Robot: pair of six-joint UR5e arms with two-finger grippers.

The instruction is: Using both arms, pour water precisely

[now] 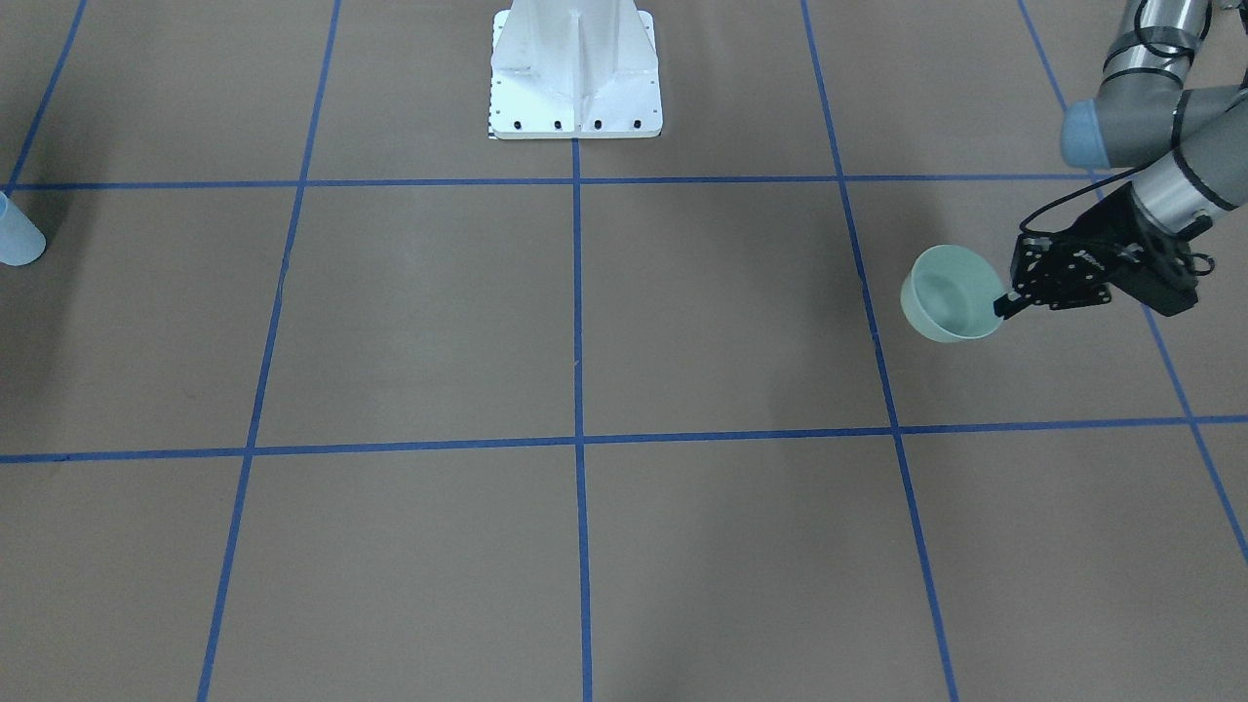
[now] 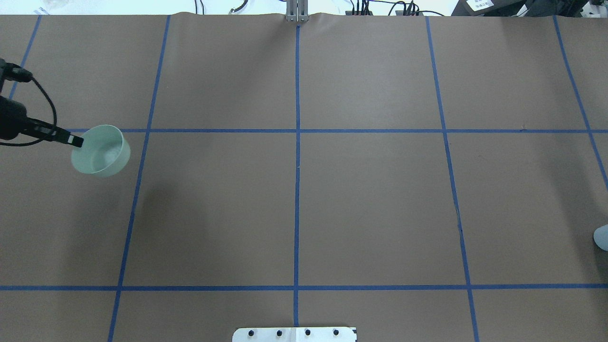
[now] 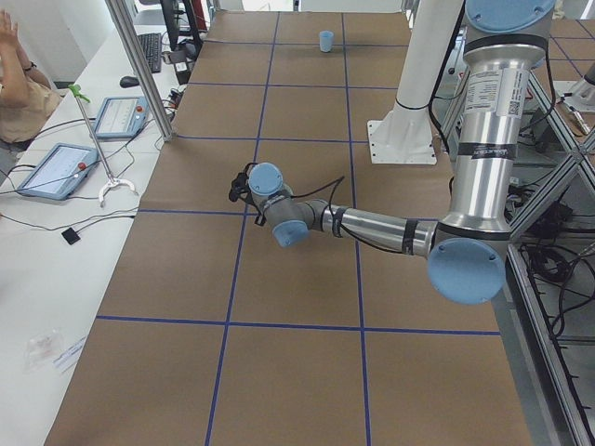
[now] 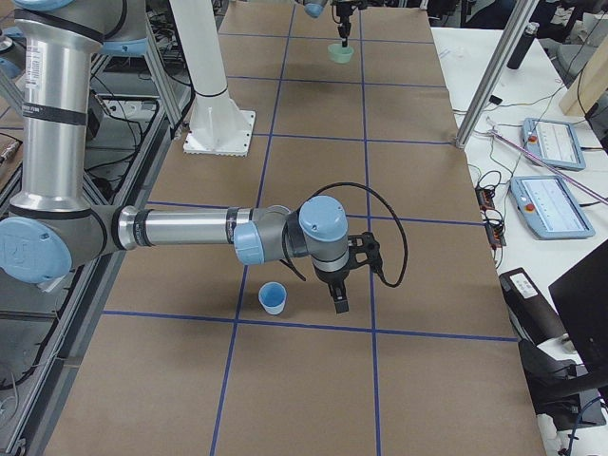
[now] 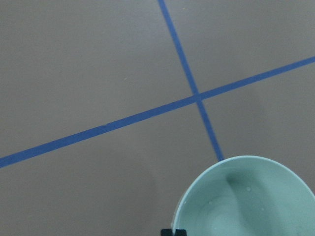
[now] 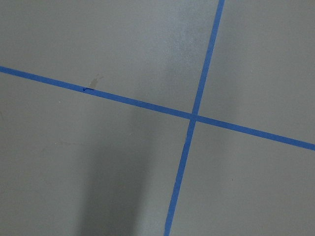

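Note:
My left gripper [image 1: 1004, 306] [image 2: 75, 140] is shut on the rim of a pale green bowl [image 1: 951, 292] [image 2: 100, 151] at the table's left end. The bowl looks slightly tilted. A faint glossy glint of water [image 2: 110, 153] lies in its bottom, and small drops show inside the bowl in the left wrist view [image 5: 248, 199]. My right gripper [image 4: 339, 296] shows only in the exterior right view, beside a small blue cup [image 4: 273, 297]; it is open. The blue cup also shows at the frame edge [image 1: 15, 236] [image 2: 602, 236].
The white bolted pedestal [image 1: 575, 88] [image 2: 294, 334] stands at the robot's side of the brown table, which is marked with blue tape lines [image 2: 297, 142]. A side table with tablets [image 4: 546, 142] and an aluminium post [image 4: 494, 71] run along the far edge.

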